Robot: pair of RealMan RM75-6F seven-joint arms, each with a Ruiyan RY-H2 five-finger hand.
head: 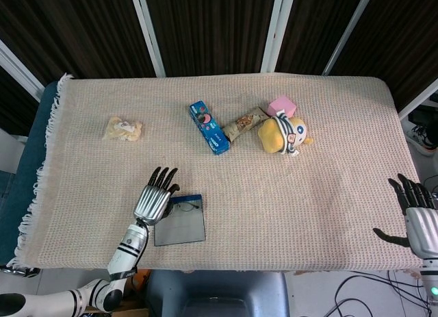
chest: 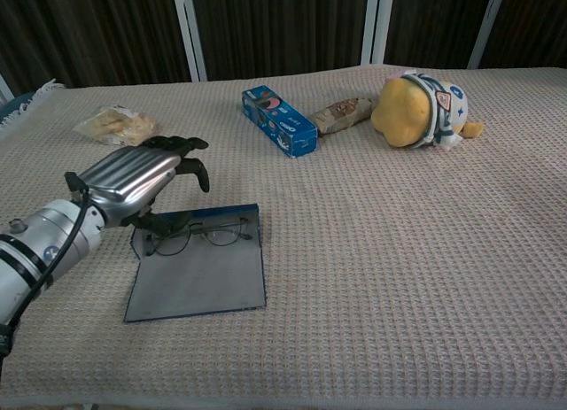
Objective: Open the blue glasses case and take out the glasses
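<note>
Table under a beige waffle-weave cloth (head: 226, 173), fringe on its left edge, dark panels with white frames behind. Left hand (head: 153, 197) (chest: 133, 181) above the cloth near the front-left edge, palm down, fingers apart and slightly curled, holding nothing; in the chest view its thumb hangs toward the case below. Just beside and partly under it lies the blue case (head: 181, 221) (chest: 199, 273), opened out flat. The glasses (head: 183, 203) (chest: 205, 234), thin-rimmed, lie in its far part next to the raised edge, near the fingers; contact between hand and glasses cannot be told. Right hand (head: 417, 218) at the front-right edge of the table, seen only from the head view, fingers spread, thumb out to the side, nothing in it. Further back: a snack bag (head: 124, 129) (chest: 116, 125) far left, a blue cookie box (head: 209, 127) (chest: 279, 120) at centre, a brown wrapper (head: 243, 122) (chest: 345, 113) touching its right end, then a yellow plush toy (head: 284, 134) (chest: 418, 109) beside the wrapper. A pink block (head: 282, 107) sits just behind the toy, visible from the head view.
</note>
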